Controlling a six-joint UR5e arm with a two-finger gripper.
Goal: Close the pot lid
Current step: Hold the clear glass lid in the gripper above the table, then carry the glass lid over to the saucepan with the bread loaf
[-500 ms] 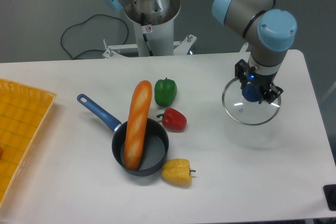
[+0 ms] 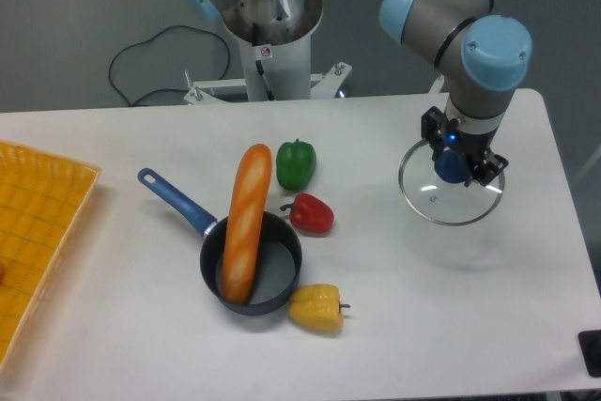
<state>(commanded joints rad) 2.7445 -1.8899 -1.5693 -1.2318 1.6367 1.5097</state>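
The pot (image 2: 272, 274) is a small dark grey saucepan with a long blue handle (image 2: 176, 200), left of the table's middle. An orange baguette (image 2: 244, 221) lies across it, one end inside the pot, the other resting over the rim. The lid (image 2: 452, 196) is a glass disc with a metal rim, over the right side of the table. My gripper (image 2: 452, 165) stands right over the lid, its fingers shut on the blue knob (image 2: 449, 166). The lid is lifted off the table.
A green pepper (image 2: 296, 163), a red pepper (image 2: 311, 214) and a yellow pepper (image 2: 316, 307) lie around the pot. A yellow tray (image 2: 38, 232) sits at the left edge. A second robot base (image 2: 268, 35) stands behind the table.
Nothing has moved.
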